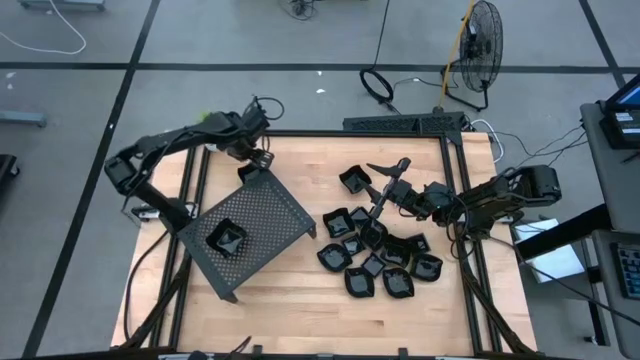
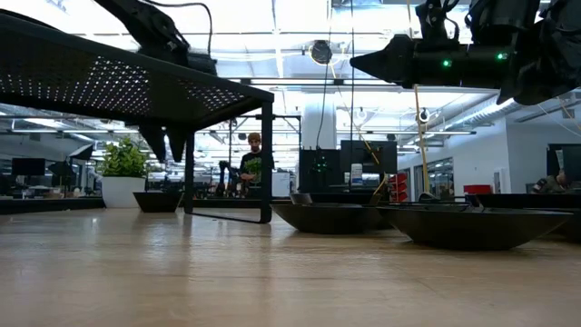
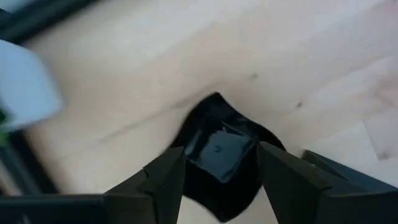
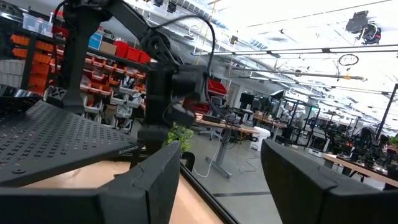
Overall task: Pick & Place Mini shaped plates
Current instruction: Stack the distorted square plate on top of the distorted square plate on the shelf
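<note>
High view: one plate on tray; eleven others clustered.

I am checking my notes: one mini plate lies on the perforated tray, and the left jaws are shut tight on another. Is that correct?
Not quite. The left wrist view shows the left gripper open above a mini plate, not shut tight. One plate does lie on the perforated tray.

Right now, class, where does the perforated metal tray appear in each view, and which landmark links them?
High view: perforated metal tray left of centre, turned diagonally.
Low view: tray upper left, seen from below, on legs.
Left wrist view: tray's dark edge at lower right.
Right wrist view: tray at left.
Landmark: left arm beside the tray, in the high, low and right wrist views.
</note>
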Action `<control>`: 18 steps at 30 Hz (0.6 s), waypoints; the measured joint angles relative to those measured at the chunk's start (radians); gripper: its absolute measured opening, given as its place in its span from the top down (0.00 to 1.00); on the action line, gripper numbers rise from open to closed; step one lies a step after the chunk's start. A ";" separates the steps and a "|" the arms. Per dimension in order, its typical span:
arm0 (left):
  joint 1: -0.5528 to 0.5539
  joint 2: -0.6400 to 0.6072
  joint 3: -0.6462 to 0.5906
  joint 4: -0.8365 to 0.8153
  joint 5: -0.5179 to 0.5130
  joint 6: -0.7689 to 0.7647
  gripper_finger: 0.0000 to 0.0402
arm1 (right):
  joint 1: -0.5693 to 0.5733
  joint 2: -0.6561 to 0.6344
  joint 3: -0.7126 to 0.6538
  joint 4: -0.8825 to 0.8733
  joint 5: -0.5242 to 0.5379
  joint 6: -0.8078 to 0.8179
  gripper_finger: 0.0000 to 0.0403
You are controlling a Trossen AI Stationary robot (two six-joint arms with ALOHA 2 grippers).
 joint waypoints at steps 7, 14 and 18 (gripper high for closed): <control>-0.007 -0.213 0.003 -0.027 -0.053 0.006 0.65 | 0.000 0.000 0.000 0.000 0.001 0.001 0.48; -0.074 -0.503 0.005 -0.015 -0.052 -0.005 0.90 | -0.033 0.000 0.005 -0.021 0.001 0.036 0.48; -0.149 -0.656 0.005 0.058 -0.051 -0.034 0.98 | -0.181 0.000 0.140 -0.403 -0.082 0.254 0.50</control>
